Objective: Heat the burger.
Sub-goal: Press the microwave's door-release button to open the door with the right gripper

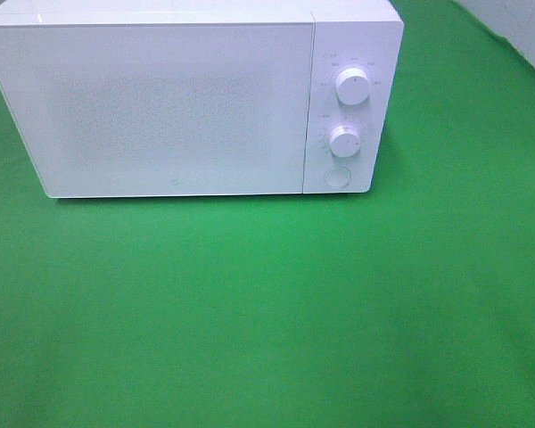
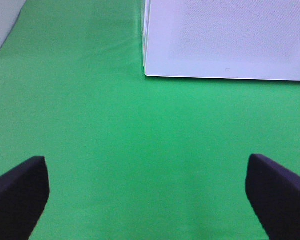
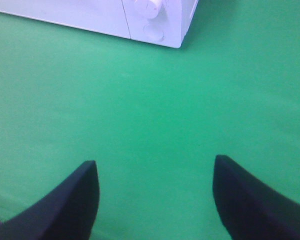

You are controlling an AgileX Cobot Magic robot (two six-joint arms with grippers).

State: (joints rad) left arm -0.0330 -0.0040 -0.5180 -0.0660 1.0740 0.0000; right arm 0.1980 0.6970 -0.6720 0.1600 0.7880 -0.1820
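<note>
While both pairs of jaws gape wide, a boxy white microwave (image 1: 174, 107) sits on green cloth (image 1: 267, 312).

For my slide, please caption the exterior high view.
Closed white microwave with two knobs and a button on green cloth; no burger visible.

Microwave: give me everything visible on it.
The microwave is a white, glossy box standing upright on the green cloth. Its door, with a speckled window, is shut. The panel right of the door carries an upper knob, a lower knob and a round button. Nothing else touches it.
</note>
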